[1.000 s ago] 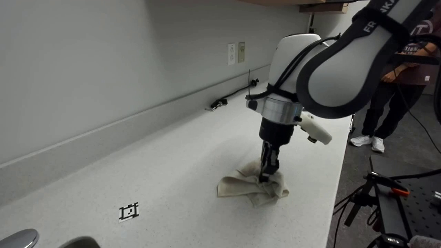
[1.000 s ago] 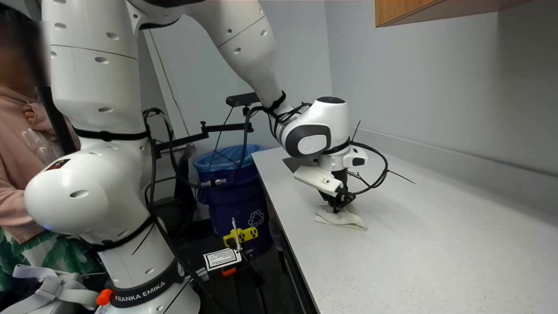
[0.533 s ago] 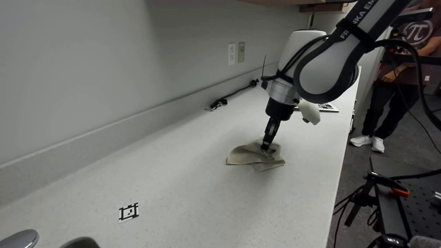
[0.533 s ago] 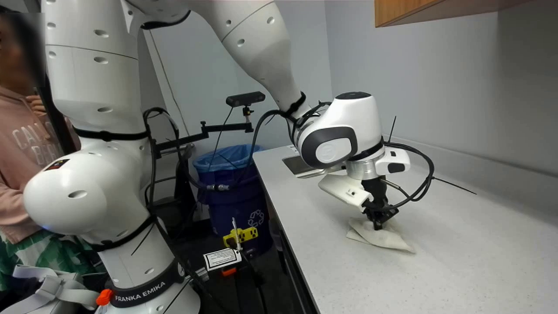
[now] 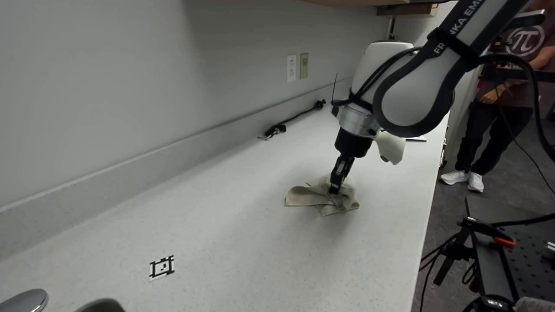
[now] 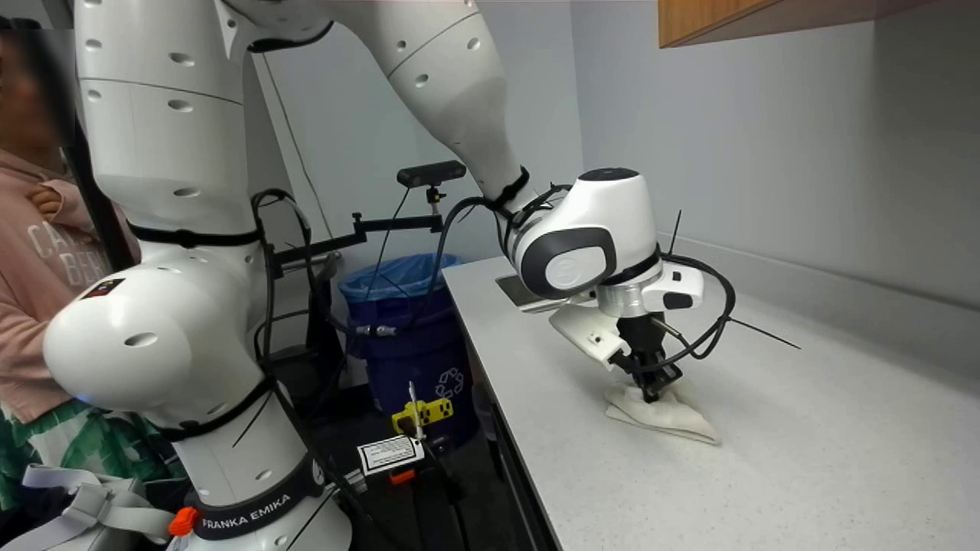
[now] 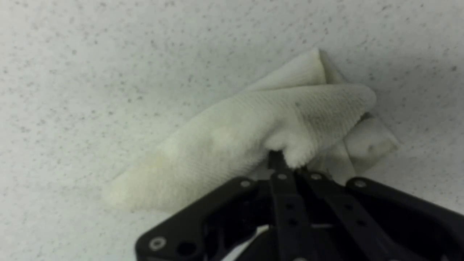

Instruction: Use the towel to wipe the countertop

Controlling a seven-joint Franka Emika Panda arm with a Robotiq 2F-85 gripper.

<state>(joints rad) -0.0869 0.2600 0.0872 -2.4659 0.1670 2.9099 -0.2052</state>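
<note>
Jaws of gripper (image 6: 651,397) pinch a fold of towel (image 6: 668,418), &, L to R in an exterior view, there's blue bin (image 6: 417,360) w/ lt-blue bag (image 6: 356,289) lining it, then countertop (image 6: 804,467) w/ towel rumpled on it.

towel (image 5: 320,198) on tabletop (image 5: 243,251) | claw (image 5: 334,190) above, lower end among its folds | in an exterior view: marker card (image 5: 162,268) left of towel, before it; cord (image 5: 299,115) behind, near backsplash (image 5: 173,160) | in an exterior view: bin (image 6: 406,360) left of tabletop
</note>
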